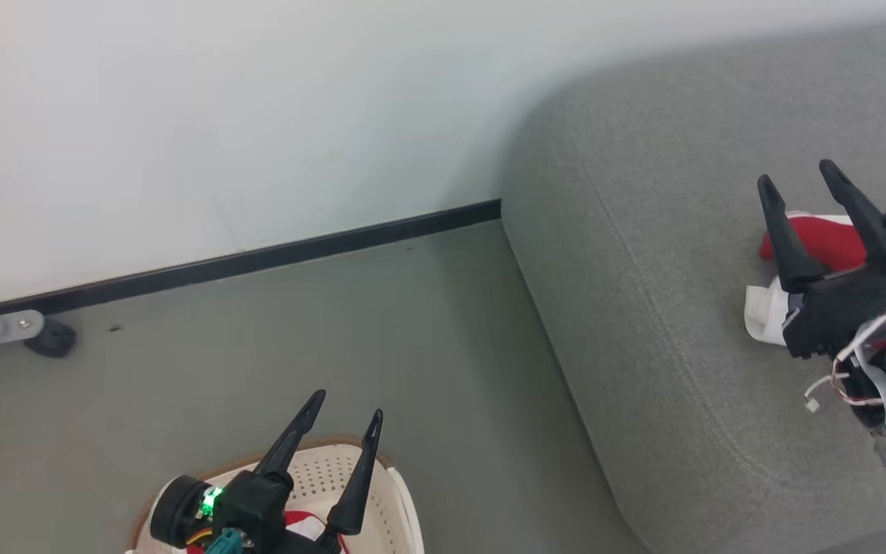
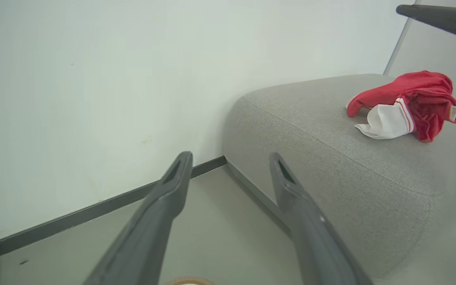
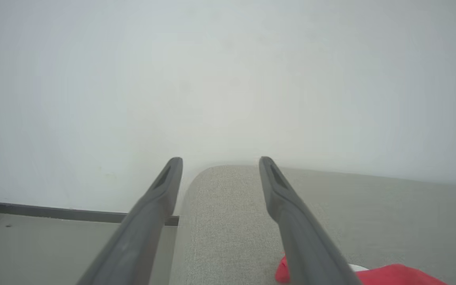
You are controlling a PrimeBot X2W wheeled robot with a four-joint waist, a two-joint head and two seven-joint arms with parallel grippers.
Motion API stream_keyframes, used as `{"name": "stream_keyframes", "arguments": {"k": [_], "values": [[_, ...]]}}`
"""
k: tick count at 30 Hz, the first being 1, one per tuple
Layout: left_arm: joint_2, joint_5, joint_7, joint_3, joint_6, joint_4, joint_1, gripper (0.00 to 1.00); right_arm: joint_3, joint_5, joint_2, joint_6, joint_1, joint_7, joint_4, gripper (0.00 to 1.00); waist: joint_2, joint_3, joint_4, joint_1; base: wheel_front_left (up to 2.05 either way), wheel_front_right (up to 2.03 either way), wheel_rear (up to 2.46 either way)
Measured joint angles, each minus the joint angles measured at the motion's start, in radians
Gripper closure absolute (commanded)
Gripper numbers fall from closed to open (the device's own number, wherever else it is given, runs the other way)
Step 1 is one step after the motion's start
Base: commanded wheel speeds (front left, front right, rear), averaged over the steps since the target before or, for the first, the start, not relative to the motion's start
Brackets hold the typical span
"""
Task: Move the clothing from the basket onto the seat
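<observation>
Clothing [image 1: 308,528] was seen in the basket [image 1: 397,492], directly beneath the left jaws, which were spread and empty. One red piece [image 2: 410,95] was already laid on the seat [image 1: 643,308], beside the released right jaws.

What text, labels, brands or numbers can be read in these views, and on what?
No text can be read.
Small label on the red clothing lying on the seat: too small to read.
The basket bears no visible writing.
</observation>
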Motion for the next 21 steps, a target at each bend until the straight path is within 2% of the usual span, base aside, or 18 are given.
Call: {"name": "stream_keyframes", "arguments": {"k": [4,11,21], "values": [[-0.003,-0.001,0.000,0.020,0.001,0.002,-0.001,0.00,0.026,0.095,-0.034,0.000,0.092,-0.082,-0.121,0.00,0.0000,-0.026,0.035,0.0000,0.00,0.00,0.00],[-0.014,-0.025,0.000,0.052,0.018,0.003,-0.002,0.00,0.032,0.216,-0.064,0.000,0.255,-0.082,-0.281,0.00,0.0000,-0.076,0.098,0.0000,0.00,0.00,0.00],[-0.019,-0.026,0.000,0.082,0.039,0.002,0.025,0.00,-0.030,0.286,-0.068,0.000,0.441,-0.082,-0.430,0.00,0.0000,-0.144,0.189,0.0000,0.00,0.00,0.00]]}}
